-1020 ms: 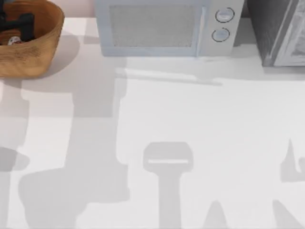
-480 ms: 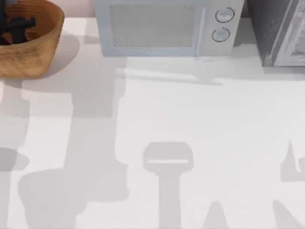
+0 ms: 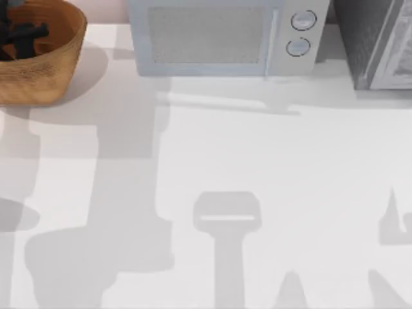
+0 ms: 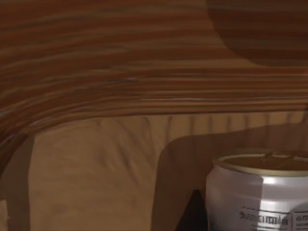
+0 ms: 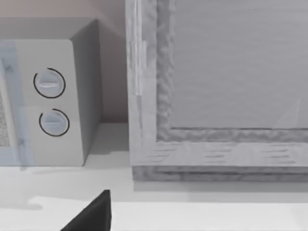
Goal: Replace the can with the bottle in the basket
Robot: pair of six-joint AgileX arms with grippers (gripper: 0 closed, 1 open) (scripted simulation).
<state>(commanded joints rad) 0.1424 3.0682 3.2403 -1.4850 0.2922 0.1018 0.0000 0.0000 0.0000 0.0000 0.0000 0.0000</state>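
The wicker basket [image 3: 61,61] stands at the table's back left corner. My left gripper [image 3: 22,35] reaches down inside it as a dark shape and covers what lies below it in the top view. The left wrist view looks along the basket's ribbed inner wall [image 4: 96,163]. There the can [image 4: 260,192] stands upright very close to the camera, silvery white with a dull gold top and small print. The bottle is out of view. A dark wedge of my right gripper [image 5: 91,216] shows over the table near the back right.
A pale microwave [image 3: 219,35] with two round knobs stands at the back middle and also appears in the right wrist view [image 5: 48,101]. A grey box-like appliance [image 3: 380,45] fills the back right corner. Arm shadows fall across the white tabletop [image 3: 257,161].
The left gripper has moved deeper into the basket and slightly toward the front. The can's top, seen beside it one second ago in the top view, is now covered.
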